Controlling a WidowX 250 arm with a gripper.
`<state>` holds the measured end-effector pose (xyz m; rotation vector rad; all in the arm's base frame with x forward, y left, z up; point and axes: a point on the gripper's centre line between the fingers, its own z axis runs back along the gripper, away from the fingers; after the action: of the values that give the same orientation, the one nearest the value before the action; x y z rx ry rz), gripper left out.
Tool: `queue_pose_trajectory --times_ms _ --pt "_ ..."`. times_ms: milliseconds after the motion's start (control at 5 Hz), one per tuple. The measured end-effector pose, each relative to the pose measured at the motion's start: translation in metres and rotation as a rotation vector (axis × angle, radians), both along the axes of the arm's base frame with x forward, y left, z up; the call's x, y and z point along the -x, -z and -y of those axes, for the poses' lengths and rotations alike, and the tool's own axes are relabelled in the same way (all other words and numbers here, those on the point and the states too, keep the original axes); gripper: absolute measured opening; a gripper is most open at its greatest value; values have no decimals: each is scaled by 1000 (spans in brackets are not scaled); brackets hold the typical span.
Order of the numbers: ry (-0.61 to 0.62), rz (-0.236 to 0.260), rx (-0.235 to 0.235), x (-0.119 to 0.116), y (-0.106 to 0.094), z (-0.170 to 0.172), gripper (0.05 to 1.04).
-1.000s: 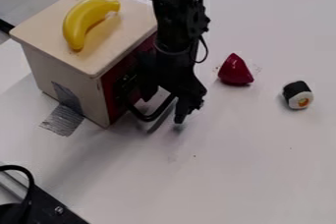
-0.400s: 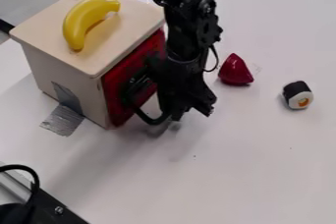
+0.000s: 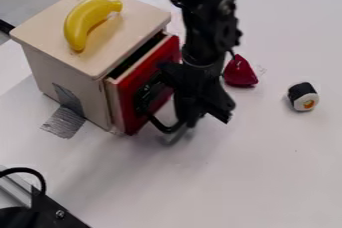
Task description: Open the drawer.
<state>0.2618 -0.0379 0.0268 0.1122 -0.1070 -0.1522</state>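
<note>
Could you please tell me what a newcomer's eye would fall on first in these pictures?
Probably the bright yellow banana, lying on top of the wooden box. Next comes the red drawer front, standing slightly out from the box's right-hand side in the picture, with the black end effector down by its dark handle.

You've got the banana (image 3: pixel 79 21) on the box (image 3: pixel 70 74), drawer (image 3: pixel 165 55) jutting from its right side, cone (image 3: pixel 240 72) right of that, sushi (image 3: pixel 303 96) farther right.

Black arm (image 3: pixel 206 24) hangs steeply, its pincer (image 3: pixel 206 114) pointing down
</note>
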Motion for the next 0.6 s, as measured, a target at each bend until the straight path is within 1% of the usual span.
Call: queue_pose_trajectory --times_ms 200,600 --pt "42 11 6 2 -3 26 116" --pt "70 8 9 1 -1 51 116"
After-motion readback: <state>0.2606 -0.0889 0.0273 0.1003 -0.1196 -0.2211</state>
